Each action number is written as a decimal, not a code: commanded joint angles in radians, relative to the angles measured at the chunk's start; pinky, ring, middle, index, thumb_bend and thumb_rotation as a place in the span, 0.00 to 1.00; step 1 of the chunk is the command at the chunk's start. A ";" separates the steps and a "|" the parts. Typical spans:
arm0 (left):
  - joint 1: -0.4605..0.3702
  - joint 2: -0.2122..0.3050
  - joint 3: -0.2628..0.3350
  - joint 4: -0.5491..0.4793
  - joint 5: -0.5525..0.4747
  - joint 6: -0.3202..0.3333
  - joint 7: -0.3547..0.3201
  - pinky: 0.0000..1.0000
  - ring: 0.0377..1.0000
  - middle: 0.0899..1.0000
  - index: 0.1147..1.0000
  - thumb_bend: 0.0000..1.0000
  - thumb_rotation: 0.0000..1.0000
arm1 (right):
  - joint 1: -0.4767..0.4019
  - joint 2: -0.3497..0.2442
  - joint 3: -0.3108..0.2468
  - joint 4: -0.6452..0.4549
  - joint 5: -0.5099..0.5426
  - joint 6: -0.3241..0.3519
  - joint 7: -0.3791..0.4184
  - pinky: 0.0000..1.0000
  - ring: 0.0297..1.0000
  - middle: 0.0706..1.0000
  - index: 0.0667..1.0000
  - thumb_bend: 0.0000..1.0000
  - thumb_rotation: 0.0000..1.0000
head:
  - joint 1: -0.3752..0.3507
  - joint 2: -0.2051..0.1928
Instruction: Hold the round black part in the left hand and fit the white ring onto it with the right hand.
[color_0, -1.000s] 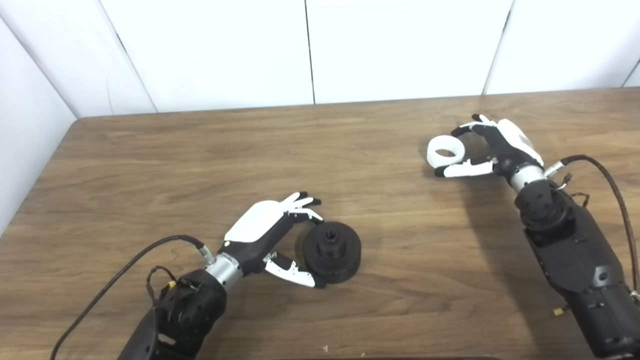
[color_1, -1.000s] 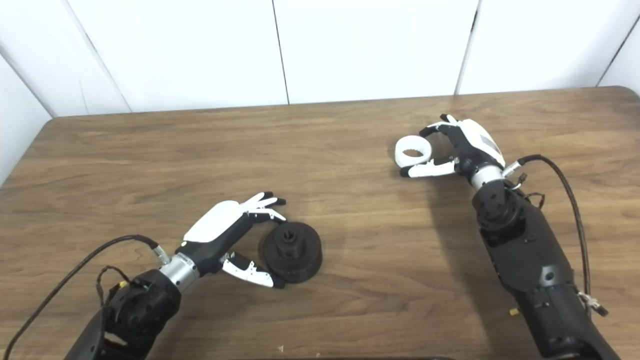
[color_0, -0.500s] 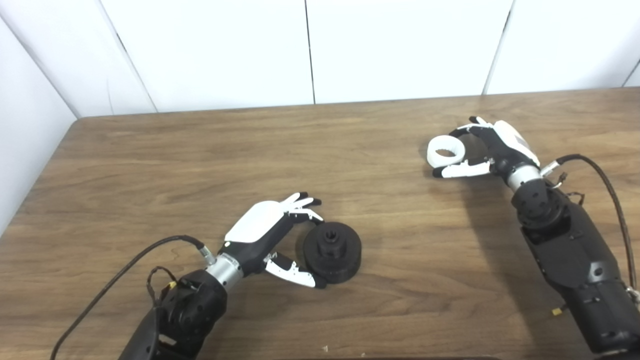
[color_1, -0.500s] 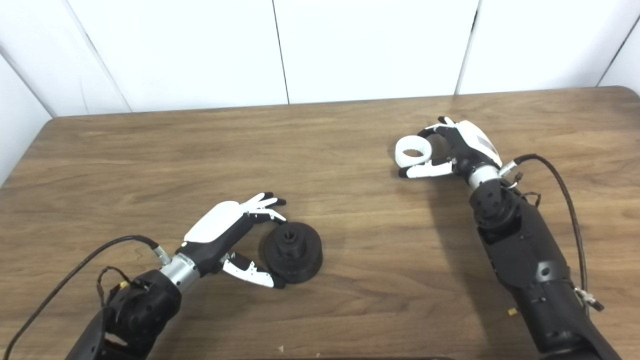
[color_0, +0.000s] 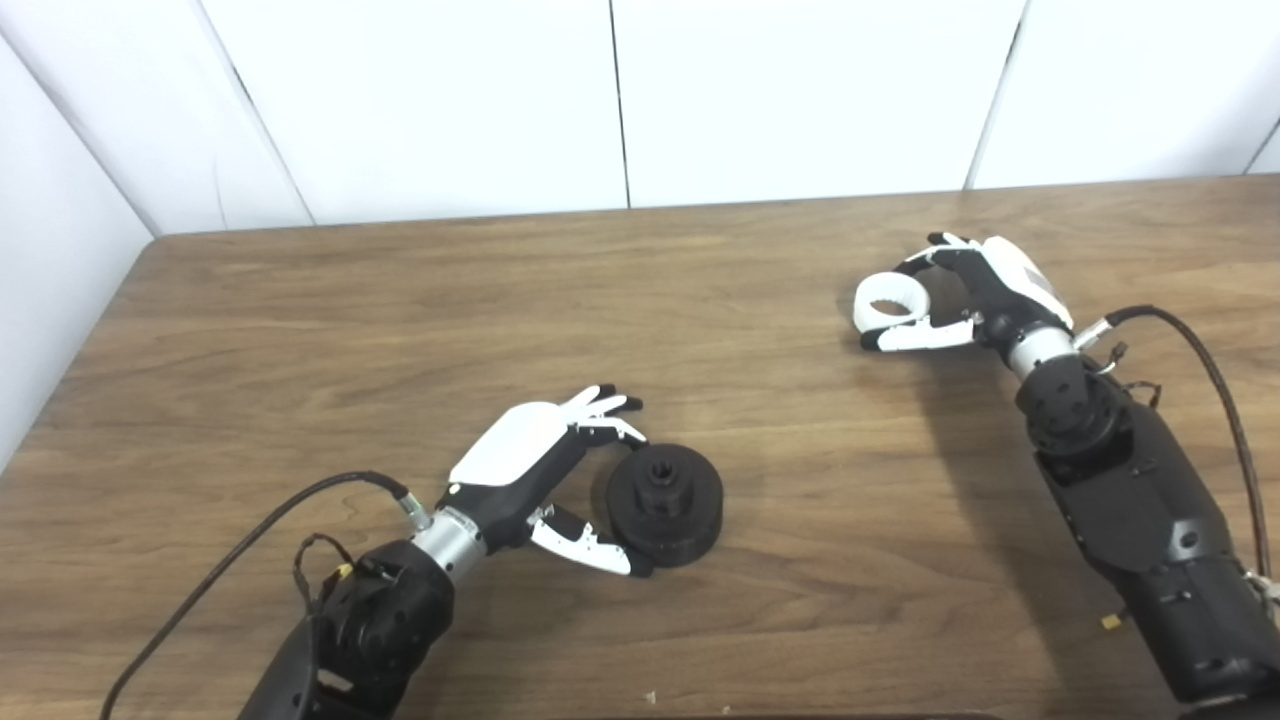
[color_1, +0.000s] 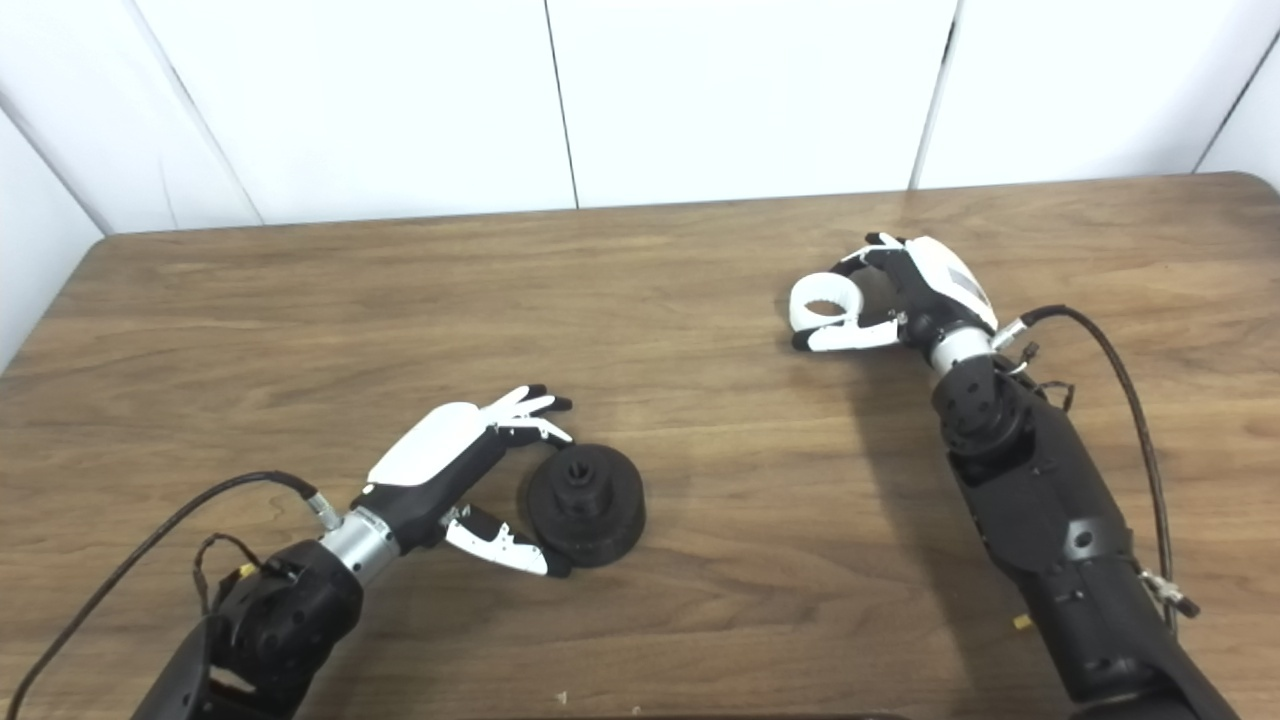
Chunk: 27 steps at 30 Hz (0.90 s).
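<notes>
Black round part (color_0: 664, 505) flat on wooden bench (color_0: 400, 300), near front edge, hub up. Left hand (color_0: 545, 470) just left of part, fingers and thumb spread around its rim; thumb tip touching rim, no full grip, part not lifted. White ring (color_0: 892, 303) well right of and behind part, pinched between fingers and thumb of right hand (color_0: 975, 295); whether ring touches bench, cannot tell. Ring well apart from part.
</notes>
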 joint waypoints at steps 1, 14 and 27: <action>0.006 0.010 -0.001 -0.016 0.003 0.006 -0.007 0.93 0.99 0.93 0.59 0.78 0.35 | -0.046 -0.004 -0.008 -0.019 0.005 -0.045 -0.033 1.00 1.00 0.93 0.63 0.86 0.33 | 0.000 0.002; 0.007 0.010 0.003 -0.014 -0.011 0.003 -0.006 0.92 1.00 0.93 0.59 0.78 0.34 | -0.041 0.001 -0.012 -0.009 0.009 -0.072 -0.067 1.00 1.00 0.92 0.59 0.77 0.24 | 0.000 0.002; 0.009 0.011 0.002 -0.019 -0.009 0.000 -0.006 0.92 0.99 0.93 0.59 0.77 0.35 | -0.032 0.000 -0.011 -0.014 0.019 -0.073 -0.081 1.00 1.00 0.91 0.46 0.52 0.15 | -0.002 0.005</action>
